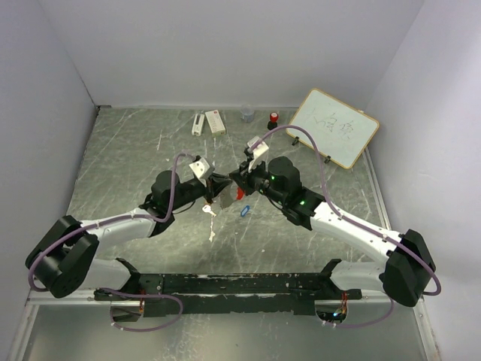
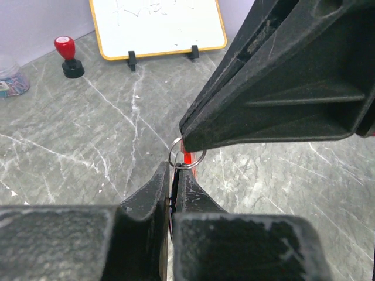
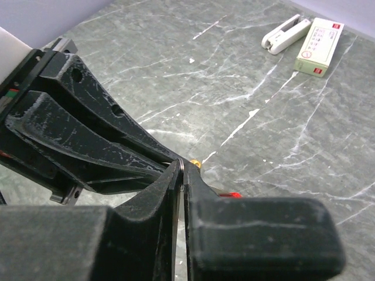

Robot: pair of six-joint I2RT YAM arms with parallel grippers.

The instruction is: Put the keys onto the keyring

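My two grippers meet tip to tip over the middle of the table. My right gripper (image 1: 234,183) (image 3: 183,168) is shut on the thin grey wire loop of the keyring (image 2: 186,157) and holds it above the table. The red tag (image 1: 240,193) hangs under the loop. My left gripper (image 1: 219,191) (image 2: 174,171) is shut on a thin flat piece whose tip touches the loop. A brass bit (image 3: 195,163) shows at that spot, so it looks like the brass key. The pale silvery key (image 1: 209,211) lies on the table below the left gripper. A blue tab (image 1: 245,211) lies beside it.
A second small pale piece (image 1: 212,236) lies nearer the arms. At the back are a red-capped black stamp (image 1: 273,118) (image 2: 68,56), a whiteboard (image 1: 334,128), a small cup (image 1: 246,113), a white stapler (image 1: 198,124) and a small box (image 1: 216,121).
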